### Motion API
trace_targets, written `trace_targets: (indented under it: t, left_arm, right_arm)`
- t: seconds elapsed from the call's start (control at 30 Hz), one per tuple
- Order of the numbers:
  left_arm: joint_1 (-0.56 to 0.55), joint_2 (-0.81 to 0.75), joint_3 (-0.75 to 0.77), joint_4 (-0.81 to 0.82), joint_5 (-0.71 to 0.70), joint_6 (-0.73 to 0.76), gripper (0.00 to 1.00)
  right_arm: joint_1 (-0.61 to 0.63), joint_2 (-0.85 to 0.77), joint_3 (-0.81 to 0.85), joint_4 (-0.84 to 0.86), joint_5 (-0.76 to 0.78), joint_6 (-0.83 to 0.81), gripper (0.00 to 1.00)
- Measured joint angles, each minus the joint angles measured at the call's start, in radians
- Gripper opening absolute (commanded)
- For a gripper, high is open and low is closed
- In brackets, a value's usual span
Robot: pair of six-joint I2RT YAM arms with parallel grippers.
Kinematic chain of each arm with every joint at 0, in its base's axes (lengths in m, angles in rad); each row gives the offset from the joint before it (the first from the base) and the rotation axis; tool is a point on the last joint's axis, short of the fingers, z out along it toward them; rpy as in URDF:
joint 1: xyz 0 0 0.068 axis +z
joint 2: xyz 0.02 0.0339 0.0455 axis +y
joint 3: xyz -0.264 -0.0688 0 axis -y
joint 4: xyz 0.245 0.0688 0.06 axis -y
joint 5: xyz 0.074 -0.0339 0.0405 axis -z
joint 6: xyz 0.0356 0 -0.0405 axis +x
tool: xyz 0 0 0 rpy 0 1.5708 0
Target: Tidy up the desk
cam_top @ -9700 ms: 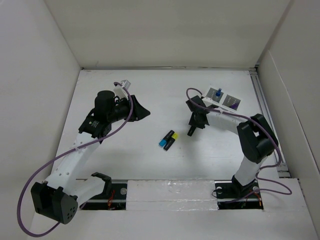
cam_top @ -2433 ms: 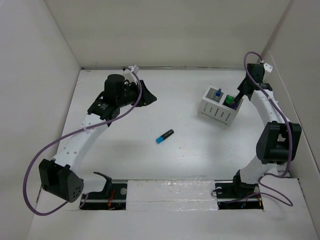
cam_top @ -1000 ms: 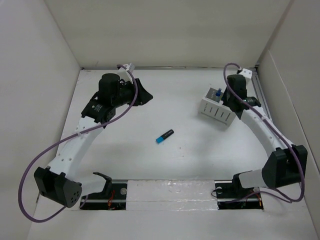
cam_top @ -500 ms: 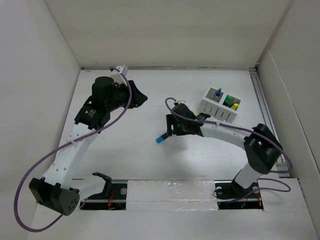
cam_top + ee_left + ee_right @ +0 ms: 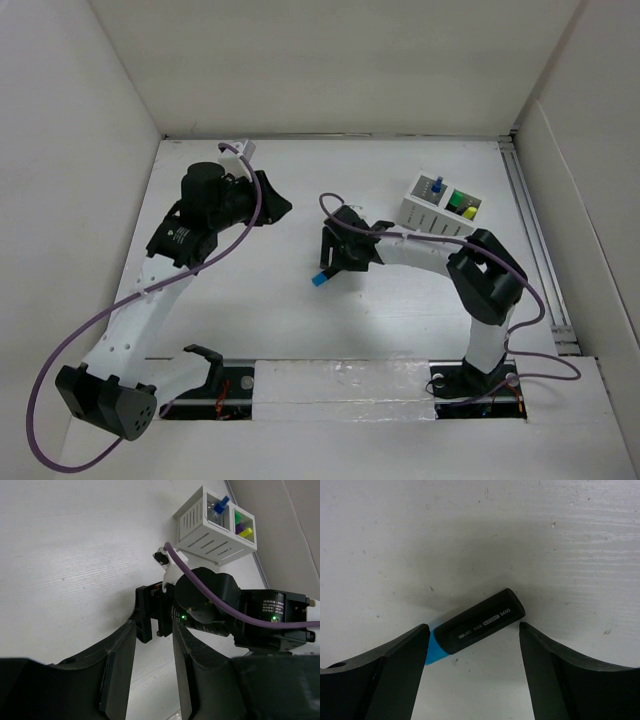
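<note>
A black highlighter with a blue cap (image 5: 479, 624) lies flat on the white desk (image 5: 250, 300). My right gripper (image 5: 472, 632) is open and low over it, one finger at the blue cap end and the other just off the black end, neither clearly touching. In the top view the right gripper (image 5: 332, 264) sits over the highlighter (image 5: 320, 279). My left gripper (image 5: 280, 206) is open and empty above the desk's back left, pointing toward the right arm; the left wrist view shows its fingers (image 5: 119, 672) apart with nothing between them.
A small white slotted organiser box (image 5: 440, 208) stands at the back right, holding blue, green and yellow items; it also shows in the left wrist view (image 5: 215, 527). White walls enclose the desk. A glossy strip (image 5: 340, 385) runs along the near edge.
My right arm swung from the organiser box down to the blue-capped highlighter and settled over it. The yellow highlighter that lay beside it is gone from the desk. My left arm shifted slightly.
</note>
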Motion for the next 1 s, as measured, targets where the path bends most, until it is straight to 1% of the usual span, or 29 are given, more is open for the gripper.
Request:
trace_targets:
  t: [0.13,0.23,0.3,0.33,0.37,0.53,0.7,0.8,0.83,0.87,0.9,0.93,1.0]
  left_arm:
    - [0.002,-0.003,-0.002,-0.004,0.000,0.008,0.32]
    - [0.002,-0.003,-0.002,-0.004,0.002,0.011,0.32]
    - [0.002,-0.003,-0.002,-0.004,0.003,0.013,0.32]
    - [0.002,-0.003,-0.002,-0.004,0.003,0.014,0.32]
    - [0.002,-0.003,-0.002,-0.004,0.003,0.015,0.32]
    - [0.002,-0.003,-0.002,-0.004,0.002,0.022,0.32]
    - [0.002,-0.009,-0.002,-0.010,-0.010,0.027,0.31]
    - [0.002,-0.015,-0.002,-0.013,-0.024,0.029,0.31]
    - [0.002,-0.019,-0.002,-0.016,-0.032,0.030,0.31]
    - [0.002,-0.020,-0.002,-0.016,-0.032,0.030,0.31]
    - [0.002,-0.021,-0.002,-0.017,-0.035,0.029,0.31]
    - [0.002,-0.021,0.000,-0.018,-0.039,0.029,0.31]
    - [0.002,-0.021,0.004,-0.019,-0.047,0.029,0.31]
  right_arm:
    - [-0.001,0.018,0.013,-0.003,0.002,0.024,0.77]
    - [-0.001,0.053,0.058,-0.020,0.005,0.026,0.75]
    - [-0.001,0.085,0.105,-0.029,0.018,0.020,0.70]
    - [0.000,0.103,0.130,-0.039,0.029,0.014,0.64]
    - [0.002,0.121,0.155,-0.053,0.040,0.005,0.62]
    - [0.026,0.201,0.274,-0.129,0.123,-0.039,0.61]
    - [0.061,0.249,0.346,-0.198,0.204,-0.085,0.60]
    - [0.073,0.273,0.378,-0.232,0.241,-0.106,0.54]
    - [0.077,0.279,0.386,-0.236,0.247,-0.110,0.50]
    - [0.079,0.282,0.392,-0.239,0.253,-0.114,0.50]
    - [0.080,0.284,0.394,-0.242,0.256,-0.116,0.47]
    - [0.082,0.286,0.397,-0.243,0.259,-0.117,0.38]
    - [0.084,0.288,0.397,-0.240,0.265,-0.124,0.29]
